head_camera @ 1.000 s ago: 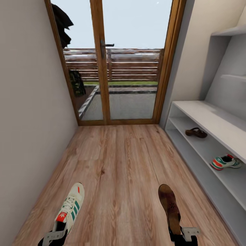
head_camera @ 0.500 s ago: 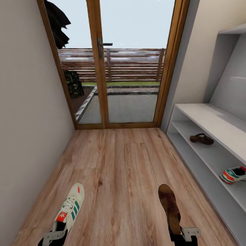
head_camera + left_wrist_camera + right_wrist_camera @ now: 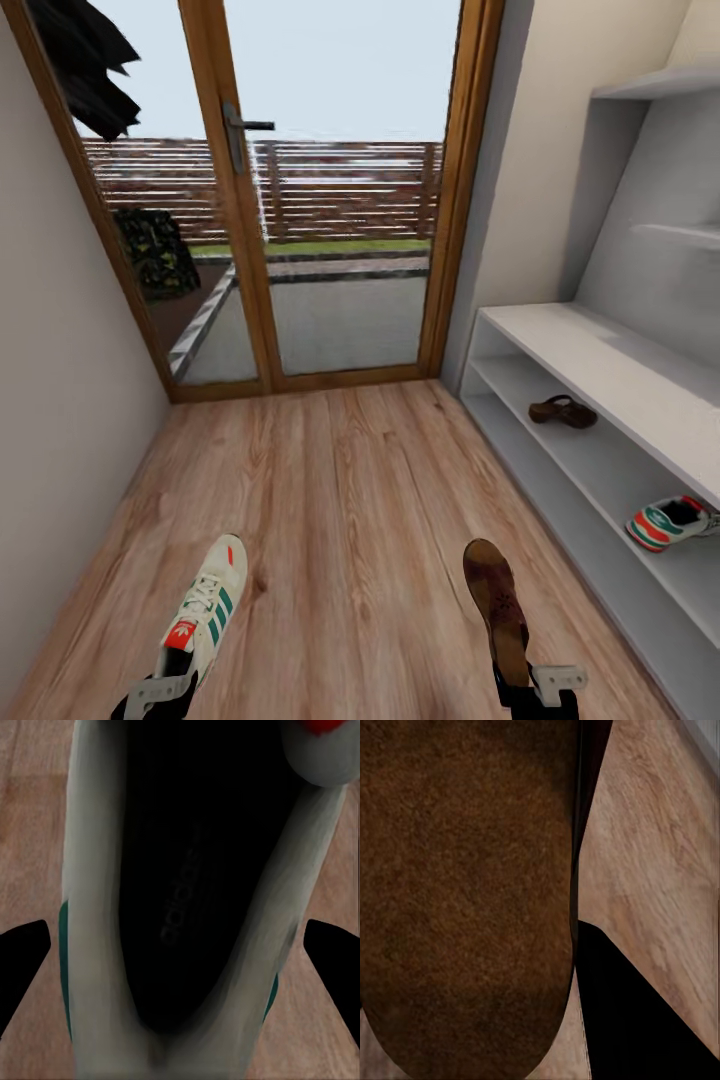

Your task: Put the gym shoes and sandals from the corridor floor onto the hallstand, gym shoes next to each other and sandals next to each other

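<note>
My left gripper (image 3: 160, 690) is shut on the heel of a white gym shoe (image 3: 208, 605), carried above the corridor floor (image 3: 350, 490). In the left wrist view, black fingers (image 3: 21, 960) flank that shoe's dark opening (image 3: 187, 907). My right gripper (image 3: 540, 685) is shut on a brown sandal (image 3: 495, 600), whose sole (image 3: 465, 892) sits beside a black finger (image 3: 630, 1012). The light-grey hallstand (image 3: 600, 365) runs along the right wall. On its shelf under the bench top lie a second sandal (image 3: 563, 411) and, nearer me, a second gym shoe (image 3: 668, 522), well apart.
A wood-framed glass door (image 3: 245, 250) closes the corridor ahead. A plain wall (image 3: 50, 400) bounds the left side, and a dark shape shows high up in the door's left pane. Stepped wall shelves (image 3: 650, 85) rise above the hallstand's bench.
The whole view has shifted: door and hallstand look nearer and further left, so the camera moved. Both held shoes keep their place in the grippers.
</note>
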`<state>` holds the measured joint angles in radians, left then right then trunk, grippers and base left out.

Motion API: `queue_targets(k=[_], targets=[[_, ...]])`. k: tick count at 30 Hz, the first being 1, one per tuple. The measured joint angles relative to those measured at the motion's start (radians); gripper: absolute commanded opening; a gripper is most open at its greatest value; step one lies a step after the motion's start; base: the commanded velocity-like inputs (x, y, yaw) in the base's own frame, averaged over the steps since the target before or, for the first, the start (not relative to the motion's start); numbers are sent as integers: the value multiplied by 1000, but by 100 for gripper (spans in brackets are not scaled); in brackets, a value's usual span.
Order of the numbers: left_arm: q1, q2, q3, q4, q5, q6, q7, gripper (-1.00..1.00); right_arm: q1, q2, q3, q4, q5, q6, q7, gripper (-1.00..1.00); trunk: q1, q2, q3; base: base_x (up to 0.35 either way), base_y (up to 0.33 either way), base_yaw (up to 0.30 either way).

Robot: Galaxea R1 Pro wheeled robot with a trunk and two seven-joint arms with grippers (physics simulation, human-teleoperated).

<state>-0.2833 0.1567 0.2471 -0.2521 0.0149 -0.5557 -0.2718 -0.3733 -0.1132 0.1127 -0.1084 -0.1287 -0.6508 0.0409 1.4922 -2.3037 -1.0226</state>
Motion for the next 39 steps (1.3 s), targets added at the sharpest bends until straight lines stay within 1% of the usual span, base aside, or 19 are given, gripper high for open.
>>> queue_targets(k=[9, 23, 31, 39], targets=[[0, 0, 0, 0, 0, 0, 0, -100, 0, 0, 0, 0, 0, 0, 0, -100, 0, 0, 0, 324, 136, -263], [0, 0, 0, 0, 0, 0, 0, -100, 0, 0, 0, 0, 0, 0, 0, -100, 0, 0, 0, 253, 246, -263], [0, 0, 0, 0, 0, 0, 0, -100, 0, 0, 0, 0, 0, 0, 0, -100, 0, 0, 0, 176, 282, -263], [0, 0, 1, 0, 1, 0, 0, -100, 0, 0, 0, 0, 0, 0, 0, -100, 1, 0, 0, 57, 284, -263]])
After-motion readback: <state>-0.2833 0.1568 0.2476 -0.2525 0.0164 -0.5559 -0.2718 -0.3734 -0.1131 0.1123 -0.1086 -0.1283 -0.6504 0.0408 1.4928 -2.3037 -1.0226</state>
